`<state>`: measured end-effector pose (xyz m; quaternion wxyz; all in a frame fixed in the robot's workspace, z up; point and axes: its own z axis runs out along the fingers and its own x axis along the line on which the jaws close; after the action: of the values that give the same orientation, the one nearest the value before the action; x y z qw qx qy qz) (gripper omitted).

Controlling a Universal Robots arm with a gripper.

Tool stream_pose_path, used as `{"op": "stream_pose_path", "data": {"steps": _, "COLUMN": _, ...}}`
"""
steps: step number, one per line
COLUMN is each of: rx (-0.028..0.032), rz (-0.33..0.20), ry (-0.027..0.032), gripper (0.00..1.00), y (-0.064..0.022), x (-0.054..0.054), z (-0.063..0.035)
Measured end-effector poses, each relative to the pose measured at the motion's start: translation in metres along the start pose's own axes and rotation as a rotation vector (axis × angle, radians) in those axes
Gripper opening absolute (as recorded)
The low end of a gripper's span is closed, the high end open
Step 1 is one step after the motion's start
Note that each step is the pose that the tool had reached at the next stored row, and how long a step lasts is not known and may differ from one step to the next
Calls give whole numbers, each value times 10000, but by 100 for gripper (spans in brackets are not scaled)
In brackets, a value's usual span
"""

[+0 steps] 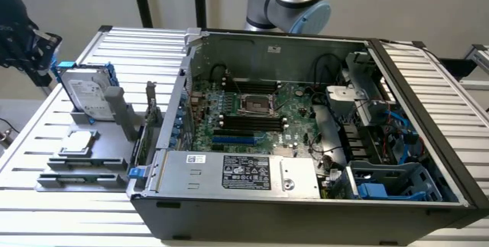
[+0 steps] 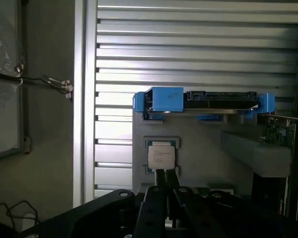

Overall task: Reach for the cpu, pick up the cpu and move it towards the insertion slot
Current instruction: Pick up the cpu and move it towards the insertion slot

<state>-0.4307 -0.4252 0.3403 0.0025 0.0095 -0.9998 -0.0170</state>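
Pincer [image 2: 165,172]: two thin dark fingers drawn almost together, gripping nothing. Just beyond its tips lies the cpu [image 2: 162,156], flat and square with a silvery top, printing unreadable, seated in a matte grey holder [image 2: 198,144]. Farther out, a blue-framed hard drive [image 2: 203,101] stands on edge on the grey fixture plate [image 2: 188,49]. Well off, inside the open case [image 1: 306,207], is the shiny-framed insertion slot [image 1: 257,105].

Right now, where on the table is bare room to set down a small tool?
Bare slats of the table lie on the near side of the grey fixture and beyond the hard drive. The fixture is crowded: hard drive, cpu, grey blocks.
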Motion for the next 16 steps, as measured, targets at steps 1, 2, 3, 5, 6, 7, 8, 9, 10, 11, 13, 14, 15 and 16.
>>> {"op": "stream_pose_path", "data": {"steps": 1, "rx": 0, "rz": 0, "ry": 0, "gripper": 18, "y": 0, "x": 2, "z": 0}}
{"op": "stream_pose_path", "data": {"steps": 2, "rx": 0, "rz": 0, "ry": 0, "gripper": 24, "y": 0, "x": 4, "z": 0}}
{"op": "stream_pose_path", "data": {"steps": 3, "rx": 0, "rz": 0, "ry": 0, "gripper": 30, "y": 0, "x": 5, "z": 0}}
{"op": "stream_pose_path", "data": {"steps": 5, "rx": 0, "rz": 0, "ry": 0, "gripper": 36, "y": 0, "x": 8, "z": 0}}
{"op": "stream_pose_path", "data": {"steps": 6, "rx": 0, "rz": 0, "ry": -1, "gripper": 42, "y": 0, "x": 9, "z": 1}}
{"op": "stream_pose_path", "data": {"steps": 7, "rx": -1, "rz": 0, "ry": -1, "gripper": 42, "y": 0, "x": 10, "z": 2}}
{"op": "stream_pose_path", "data": {"steps": 8, "rx": 0, "rz": 0, "ry": -1, "gripper": 47, "y": 0, "x": 11, "z": 4}}
{"op": "stream_pose_path", "data": {"steps": 9, "rx": 0, "rz": 0, "ry": 2, "gripper": 53, "y": 0, "x": 12, "z": 5}}
{"op": "stream_pose_path", "data": {"steps": 10, "rx": 0, "rz": 0, "ry": 2, "gripper": 59, "y": 0, "x": 13, "z": 9}}
{"op": "stream_pose_path", "data": {"steps": 11, "rx": -1, "rz": 0, "ry": 2, "gripper": 65, "y": 0, "x": 13, "z": 14}}
{"op": "stream_pose_path", "data": {"steps": 13, "rx": -1, "rz": 1, "ry": 3, "gripper": 65, "y": -1, "x": 14, "z": 30}}
{"op": "stream_pose_path", "data": {"steps": 14, "rx": -1, "rz": 0, "ry": 4, "gripper": 71, "y": -1, "x": 15, "z": 44}}
{"op": "stream_pose_path", "data": {"steps": 15, "rx": 0, "rz": 0, "ry": 5, "gripper": 71, "y": -2, "x": 15, "z": 62}}
{"op": "stream_pose_path", "data": {"steps": 16, "rx": 0, "rz": 0, "ry": 5, "gripper": 71, "y": -3, "x": 15, "z": 80}}
